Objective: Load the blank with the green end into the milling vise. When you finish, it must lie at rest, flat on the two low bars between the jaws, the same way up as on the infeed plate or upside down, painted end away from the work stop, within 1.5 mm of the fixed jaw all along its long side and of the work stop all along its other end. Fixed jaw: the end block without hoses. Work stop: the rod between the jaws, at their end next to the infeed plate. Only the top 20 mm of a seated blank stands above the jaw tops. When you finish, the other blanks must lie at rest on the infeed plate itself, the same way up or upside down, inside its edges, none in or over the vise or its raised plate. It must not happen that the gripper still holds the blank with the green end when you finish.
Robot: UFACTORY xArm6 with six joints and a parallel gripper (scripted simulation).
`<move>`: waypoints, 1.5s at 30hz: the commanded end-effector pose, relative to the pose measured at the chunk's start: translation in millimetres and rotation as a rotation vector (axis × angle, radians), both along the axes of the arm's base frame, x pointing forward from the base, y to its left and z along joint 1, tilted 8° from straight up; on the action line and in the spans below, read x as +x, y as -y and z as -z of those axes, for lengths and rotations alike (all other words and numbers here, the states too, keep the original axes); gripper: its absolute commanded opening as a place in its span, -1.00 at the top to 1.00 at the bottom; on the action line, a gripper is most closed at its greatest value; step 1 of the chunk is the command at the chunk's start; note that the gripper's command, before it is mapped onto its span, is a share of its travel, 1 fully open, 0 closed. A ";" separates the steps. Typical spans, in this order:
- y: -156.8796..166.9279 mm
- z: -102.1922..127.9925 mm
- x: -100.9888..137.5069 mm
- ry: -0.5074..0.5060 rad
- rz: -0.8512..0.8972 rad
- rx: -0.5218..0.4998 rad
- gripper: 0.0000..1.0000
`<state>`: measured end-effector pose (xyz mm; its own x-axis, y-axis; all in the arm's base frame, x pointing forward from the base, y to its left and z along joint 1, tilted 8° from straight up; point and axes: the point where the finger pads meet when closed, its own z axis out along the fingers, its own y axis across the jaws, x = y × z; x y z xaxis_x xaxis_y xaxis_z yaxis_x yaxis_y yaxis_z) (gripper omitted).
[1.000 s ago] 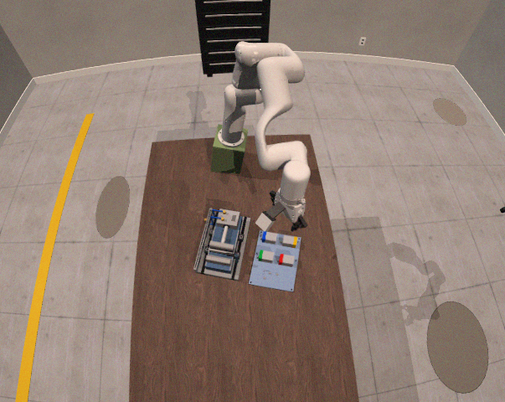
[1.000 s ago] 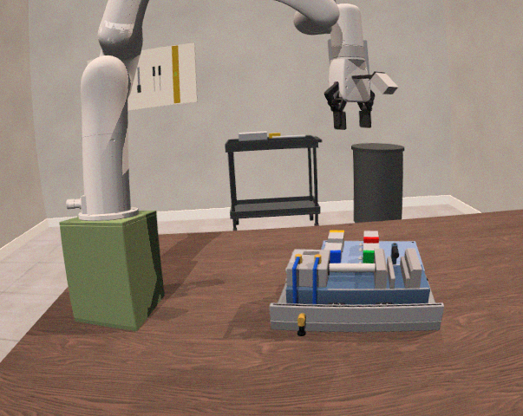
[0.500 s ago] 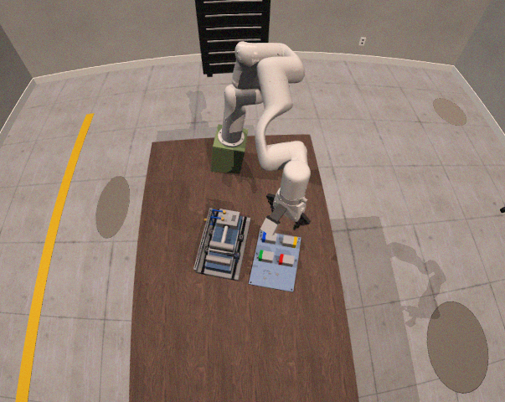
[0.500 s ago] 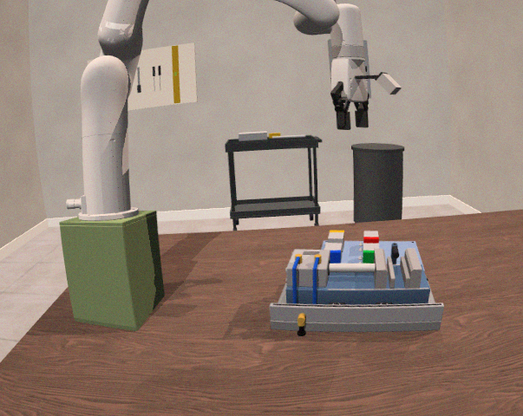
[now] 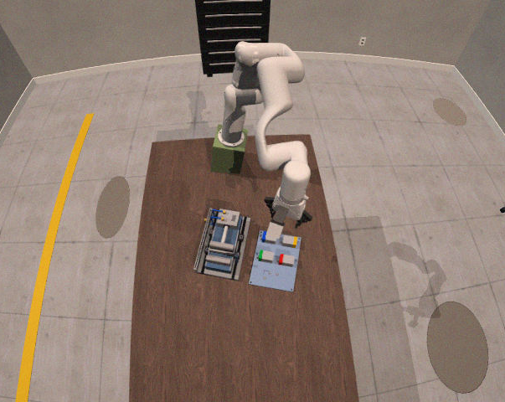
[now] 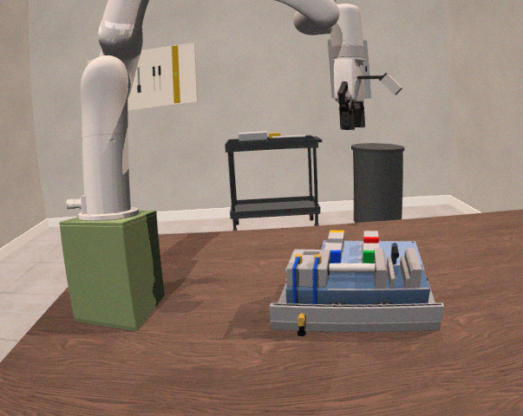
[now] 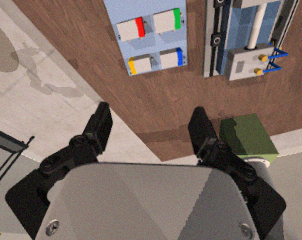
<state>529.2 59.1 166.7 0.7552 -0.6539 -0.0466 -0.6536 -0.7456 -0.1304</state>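
Note:
The blank with the green end (image 5: 266,255) lies flat on the light blue infeed plate (image 5: 275,264), in the row farther from the arm's base, on the vise side. It also shows in the wrist view (image 7: 167,21) and in the exterior view (image 6: 368,256). The milling vise (image 5: 222,249) stands left of the plate, and nothing lies between its jaws (image 6: 356,273). My gripper (image 6: 350,118) hangs high above the table near the plate's far edge, open and empty; its fingers frame the wrist view (image 7: 151,127).
Three other blanks lie on the plate: red end (image 5: 285,259), blue end (image 5: 270,235), yellow end (image 5: 291,240). The green pedestal (image 5: 229,153) carries the arm's base. Beyond the table stand a black cart (image 6: 272,177) and a dark bin (image 6: 377,181).

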 end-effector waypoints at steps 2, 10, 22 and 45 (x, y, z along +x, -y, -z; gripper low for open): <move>0.1 -2.1 1.2 0.011 -0.047 0.002 -1.00; 0.1 -2.1 1.2 0.026 -0.157 -0.005 -1.00; 0.1 -2.1 1.2 0.041 -0.270 -0.010 -1.00; 0.1 -2.1 1.2 0.088 -0.625 -0.030 -1.00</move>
<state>529.2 59.1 166.7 0.9855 -0.1674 0.0284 -0.1621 -0.9772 -0.1373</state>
